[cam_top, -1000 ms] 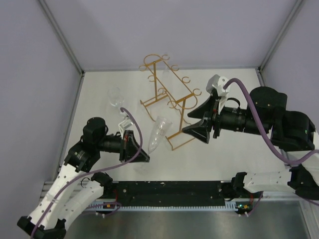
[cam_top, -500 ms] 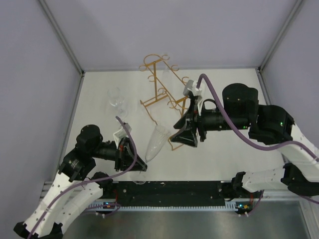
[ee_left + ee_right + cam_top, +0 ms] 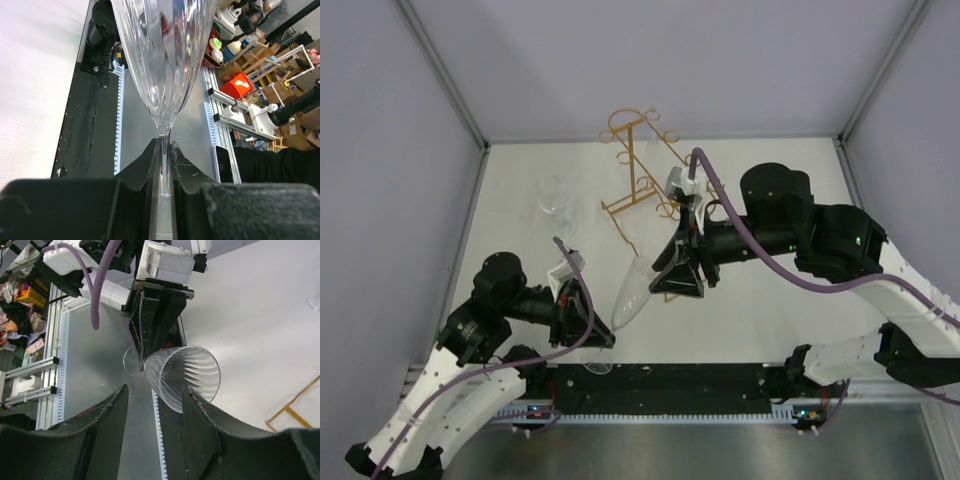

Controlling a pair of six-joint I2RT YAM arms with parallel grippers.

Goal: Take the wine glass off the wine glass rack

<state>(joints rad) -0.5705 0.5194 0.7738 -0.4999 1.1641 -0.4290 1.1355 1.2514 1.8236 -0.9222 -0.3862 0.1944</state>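
In the top view, a stemmed glass (image 3: 555, 200) stands upright on the white table (image 3: 790, 170) toward the upper left of the surface, well apart from the arms; lower left of centre, the left gripper (image 3: 600, 333) is clenched on the thin stem of the wine glass (image 3: 633, 288); the left wrist view shows its two black fingers (image 3: 145, 165) pressed against the stem from both sides, just under the ribbed bowl; the wine glass is off the wine glass rack (image 3: 632, 170), held tilted near the middle of the frame, its rim pointing up and to the right and its round foot down over the black rail (image 3: 670, 380) at the table's near edge; the rack, a thin gold wire frame, stands on the table above and right of the glass's rim, reaching toward the back wall, its near end partly hidden; right of centre, the right gripper (image 3: 670, 278) hangs at the rim end of the glass with its jaws parted; the right wrist view shows the open mouth of the bowl in the gap between the two fingers (image 3: 100, 435); whether either finger touches the glass I cannot tell.
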